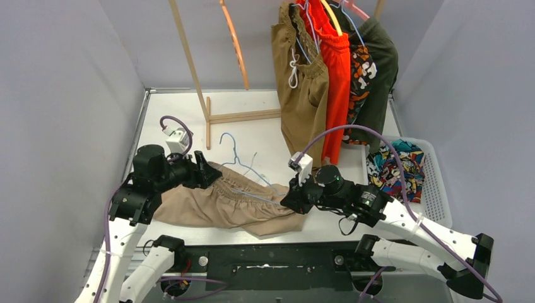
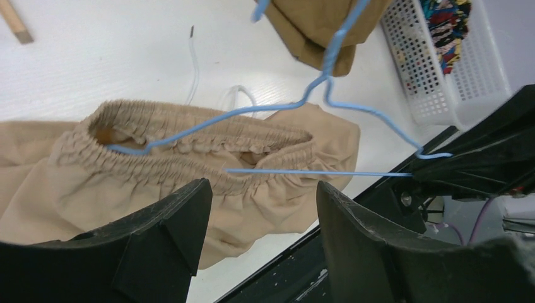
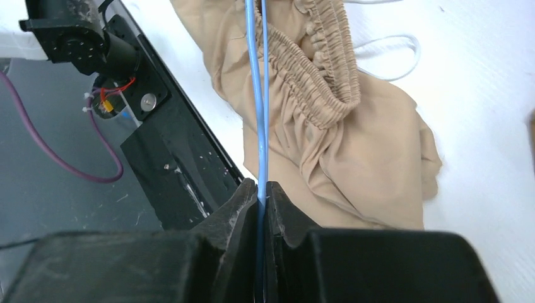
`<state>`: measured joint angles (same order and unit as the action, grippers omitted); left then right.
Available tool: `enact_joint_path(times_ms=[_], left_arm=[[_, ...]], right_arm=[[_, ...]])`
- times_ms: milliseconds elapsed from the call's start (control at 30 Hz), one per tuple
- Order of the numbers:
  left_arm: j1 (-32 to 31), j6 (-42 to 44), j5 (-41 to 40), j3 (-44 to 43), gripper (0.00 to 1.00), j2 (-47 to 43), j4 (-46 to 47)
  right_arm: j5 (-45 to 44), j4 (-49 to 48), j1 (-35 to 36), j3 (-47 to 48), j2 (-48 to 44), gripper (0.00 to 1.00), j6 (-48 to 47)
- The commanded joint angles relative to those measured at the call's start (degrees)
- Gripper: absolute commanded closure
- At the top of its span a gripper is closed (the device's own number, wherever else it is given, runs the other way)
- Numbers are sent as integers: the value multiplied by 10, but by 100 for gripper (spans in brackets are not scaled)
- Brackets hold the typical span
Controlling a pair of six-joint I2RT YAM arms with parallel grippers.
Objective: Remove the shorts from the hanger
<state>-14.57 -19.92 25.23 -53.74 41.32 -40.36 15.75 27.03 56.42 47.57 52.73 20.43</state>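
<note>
1. The counter (image 1: 265, 136) fills the middle of the top view. It serves as the flat bed on which one garment is worked.
2. A wooden rack (image 1: 208, 117) stands at the upper middle. Four pairs are hung from it at the upper right, apparently waiting their turn: brown shorts (image 1: 306, 95), orange-red shorts (image 1: 334, 69), camouflage shorts (image 1: 359, 76) and dark green shorts (image 1: 378, 69).
3. The beige shorts (image 1: 221, 202) are spread at the lower middle, between the two arms, with the gathered waistband turned toward the right arm. The hanger is not yet out of that waistband.
4. A white basket (image 1: 435, 183) is set at the right edge. Comic-print shorts (image 1: 397, 167) are lying in it, so it is judged to be the drop place for freed pairs.
5. The left jaws are held wide over the waistband with nothing gripped, probably ready to pin the cloth.
6. The right jaws are clamped on the blue hanger (image 3: 260, 158), whose wire is threaded into the waistband. This hold is likely meant for drawing it out.
7. A white drawstring (image 3: 391, 44) is lying loose beside the waistband.
8. No brand, label or legible writing can be made out.
</note>
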Motion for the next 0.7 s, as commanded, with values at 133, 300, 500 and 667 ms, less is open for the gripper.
enact_joint_path(times_ms=[133, 300, 500, 667], left_arm=[[3, -38, -94, 35, 39, -14, -5], [4, -77, -126, 70, 38, -21, 51], [3, -68, -240, 120, 33, -74, 155], [4, -43, -327, 181, 24, -109, 185]], right_arm=[[-128, -22, -1, -20, -100, 100, 90], [-161, 10, -1, -13, -136, 100, 111], [-229, 81, -1, 23, -125, 100, 137], [-318, 85, -1, 32, -128, 100, 160]])
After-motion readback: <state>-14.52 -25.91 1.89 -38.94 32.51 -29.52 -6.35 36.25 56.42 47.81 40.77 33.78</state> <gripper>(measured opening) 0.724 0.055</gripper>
